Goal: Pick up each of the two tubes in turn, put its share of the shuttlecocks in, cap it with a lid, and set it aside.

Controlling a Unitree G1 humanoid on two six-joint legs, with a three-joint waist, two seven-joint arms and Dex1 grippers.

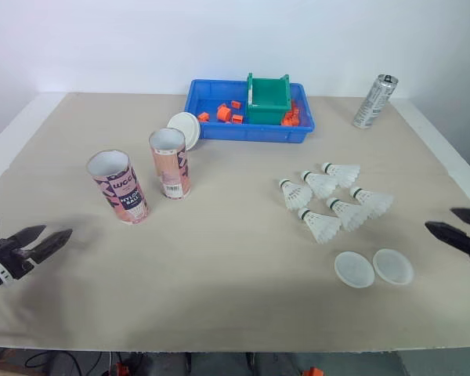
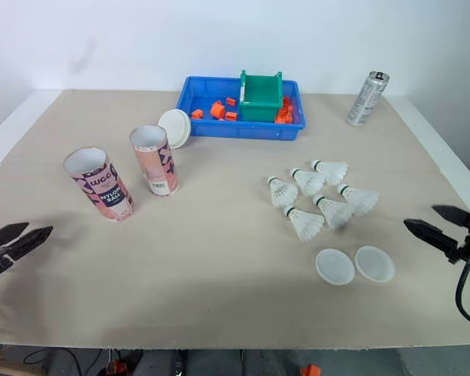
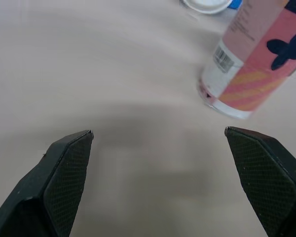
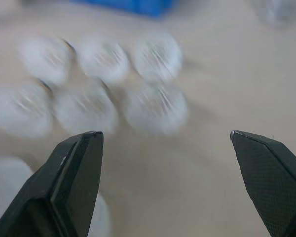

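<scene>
Two open pink tubes stand upright at the left: a dark-patterned tube (image 1: 119,186) and a lighter tube (image 1: 170,163) behind it. Several white shuttlecocks (image 1: 329,200) lie in a cluster at the right. Two clear lids (image 1: 373,268) rest in front of them. My left gripper (image 1: 41,240) hovers open near the front left edge, short of the tubes, with the dark-patterned tube ahead of it in the left wrist view. My right gripper (image 1: 454,224) is open at the right edge, beside the shuttlecocks (image 4: 103,89), holding nothing.
A blue tray (image 1: 219,129) with orange pieces and a green bin (image 1: 268,99) sits at the back. A white round lid (image 1: 185,129) leans against its left end. A silver can (image 1: 374,102) stands at the back right.
</scene>
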